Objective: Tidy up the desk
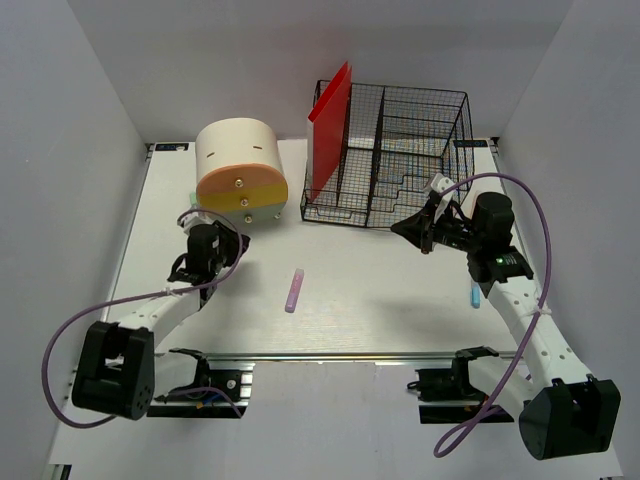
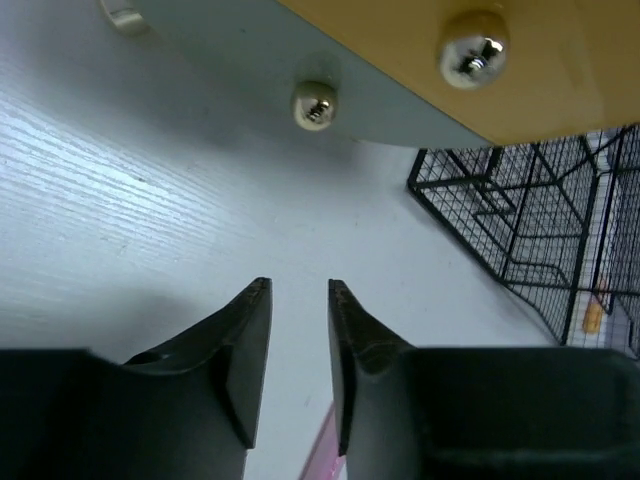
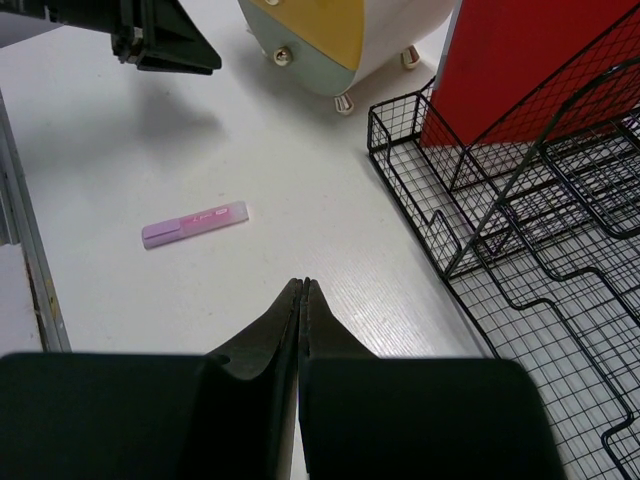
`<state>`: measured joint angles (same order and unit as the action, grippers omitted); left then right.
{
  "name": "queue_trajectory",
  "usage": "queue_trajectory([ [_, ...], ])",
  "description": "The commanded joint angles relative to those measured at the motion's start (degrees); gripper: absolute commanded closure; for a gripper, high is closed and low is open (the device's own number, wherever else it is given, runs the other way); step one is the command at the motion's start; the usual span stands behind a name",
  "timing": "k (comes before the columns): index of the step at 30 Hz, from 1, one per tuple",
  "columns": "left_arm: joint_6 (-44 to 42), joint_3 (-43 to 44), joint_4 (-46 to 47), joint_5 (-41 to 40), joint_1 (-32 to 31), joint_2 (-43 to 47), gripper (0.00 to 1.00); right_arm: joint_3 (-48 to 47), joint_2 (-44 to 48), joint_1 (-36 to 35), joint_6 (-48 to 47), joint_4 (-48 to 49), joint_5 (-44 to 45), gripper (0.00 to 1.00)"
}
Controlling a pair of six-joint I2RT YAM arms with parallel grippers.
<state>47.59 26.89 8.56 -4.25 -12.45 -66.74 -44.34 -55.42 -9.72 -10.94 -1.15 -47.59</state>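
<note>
now, pink pen (image 1: pixel 294 290) ctr desk (image 1: pixel 380 300), unheld

Pink stick (image 1: pixel 294 290) on white desk (image 1: pixel 380 300)

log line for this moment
left hand: open, empty | right hand: shut, empty | pink stick: loose on desk

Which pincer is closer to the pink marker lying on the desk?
Left. The left pincer hangs just beyond and left of the pink marker; the right pincer is farther off to its right, beside the wire basket.
</note>
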Motion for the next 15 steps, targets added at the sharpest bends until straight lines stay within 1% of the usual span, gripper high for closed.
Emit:
queue_trajectory([
  [1, 7.0, -2.3, 10.3, 2.4, 2.2, -2.9, 0.58, -0.1, 1.1, 0.4, -0.8, 1.2, -1.4, 1.0],
  [4, 8.7, -3.1, 15.7, 3.5, 3.7, -7.5, 0.55, -0.1, 1.2, 0.4, -0.9, 1.2, -1.1, 1.0],
  [5, 9.8, -3.3, 17.4, 3.7, 3.7, -8.5, 0.54, -0.1, 1.0, 0.3, -1.0, -0.3, -1.2, 1.0],
  [6, 10.0, -3.9, 21.9, 3.9, 4.3, -10.4, 0.54, -0.1, 1.0, 0.5, -1.1, -0.3, -1.1, 1.0],
  [9, 10.2, -2.4, 26.6, 4.2, 4.9, -14.4, 0.53, -0.2, 0.8, 0.5, -1.4, -0.5, -1.3, 1.0],
  [12, 10.0, 0.7, 28.3, 8.0, 5.5, -18.7, 0.51, -0.3, 0.6, 0.4, -1.6, -0.7, -1.3, 1.0],
  [15, 10.1, 2.8, 28.9, 8.0, 6.0, -21.5, 0.48, -0.5, -0.1, 0.3, -1.9, -1.0, -1.3, 1.0],
])
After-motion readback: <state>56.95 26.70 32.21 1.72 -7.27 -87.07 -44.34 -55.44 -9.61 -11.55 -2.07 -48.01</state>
